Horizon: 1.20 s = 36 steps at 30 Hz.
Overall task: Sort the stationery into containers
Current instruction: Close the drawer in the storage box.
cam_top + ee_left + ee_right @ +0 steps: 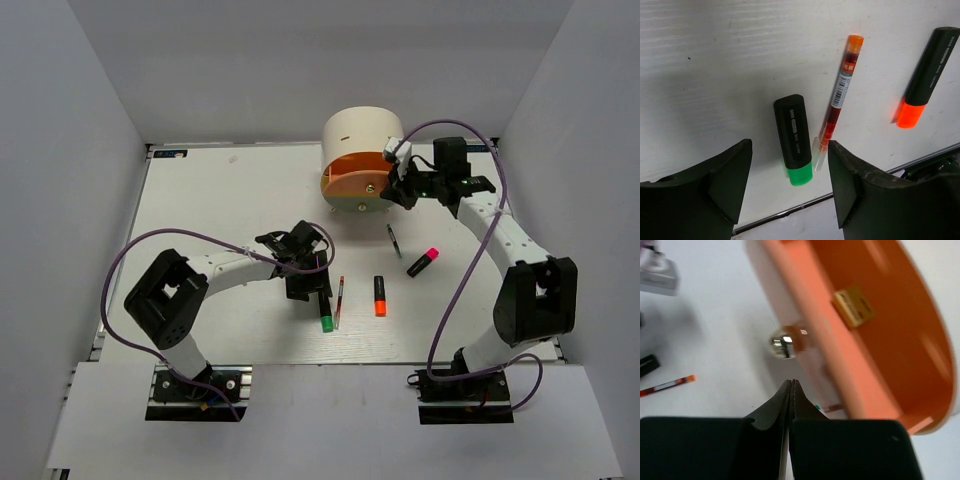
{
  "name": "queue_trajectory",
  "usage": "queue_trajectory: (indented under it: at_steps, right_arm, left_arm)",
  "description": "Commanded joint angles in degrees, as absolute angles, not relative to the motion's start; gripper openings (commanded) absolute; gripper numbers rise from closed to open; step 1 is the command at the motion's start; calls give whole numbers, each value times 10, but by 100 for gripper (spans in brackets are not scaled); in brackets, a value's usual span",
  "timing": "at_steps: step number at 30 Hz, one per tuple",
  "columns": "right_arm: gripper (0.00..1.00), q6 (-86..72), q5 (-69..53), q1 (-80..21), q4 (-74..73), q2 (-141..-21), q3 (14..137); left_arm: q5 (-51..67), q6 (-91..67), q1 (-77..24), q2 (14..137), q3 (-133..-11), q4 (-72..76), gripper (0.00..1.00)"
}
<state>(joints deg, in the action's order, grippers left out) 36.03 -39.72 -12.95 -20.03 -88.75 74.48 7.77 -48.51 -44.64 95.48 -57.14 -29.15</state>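
The cream cylindrical desk unit (pixel 362 135) stands at the back, its orange drawer (pixel 352 172) pulled open. In the right wrist view the orange drawer (pixel 880 335) holds a small beige eraser (pixel 854 305). My right gripper (pixel 400 190) is shut and empty (pixel 791 383), near the drawer's silver knob (pixel 782 342). My left gripper (pixel 308 285) is open above the green-ended highlighter (pixel 326 316); its jaws straddle that highlighter (pixel 794 137). The thin red pen (pixel 839 97) lies right beside it, and the orange-ended highlighter (pixel 925 75) lies further right.
A thin dark pen (pixel 393 240) and a pink-ended highlighter (pixel 424 262) lie on the white table (pixel 230 200) right of centre. Grey walls enclose the left, back and right. The table's front edge (pixel 790 212) runs just past the green highlighter.
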Motion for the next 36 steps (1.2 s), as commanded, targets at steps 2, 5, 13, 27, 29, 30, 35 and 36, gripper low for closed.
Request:
queue_trajectory:
  at_steps: [2,5,13,27,29,30,35,36]
  right_arm:
    - [0,309,-298,-137,-106,-917,773]
    - [0,290,-269,-141,-70,-925,771]
    - [0,245,-245,-150,17,-918,743]
    - [12,212,-269,-155,4,-944,764]
    - [18,194,-292,-156,4,-926,735]
    - [21,186,-294,-157,10,-921,710]
    - [49,14,-302,-157,111,-876,595]
    - [53,-28,-298,-158,128,-864,566]
  left_arm:
    - [63,-493,-448,947,-595,-301,72]
    - [58,-493,-448,947,-595,-301,73]
    - [58,-493,-448,954,-595,-301,73]
    - [58,-493,-448,959,-600,-301,75]
    - [58,-493,-448,959,-600,-301,75]
    - [58,-493,-448,959,-600,-301,75]
    - [58,-493,-448,959,-600,-301,75]
    - [58,-493,-448,959,-600,-301,75]
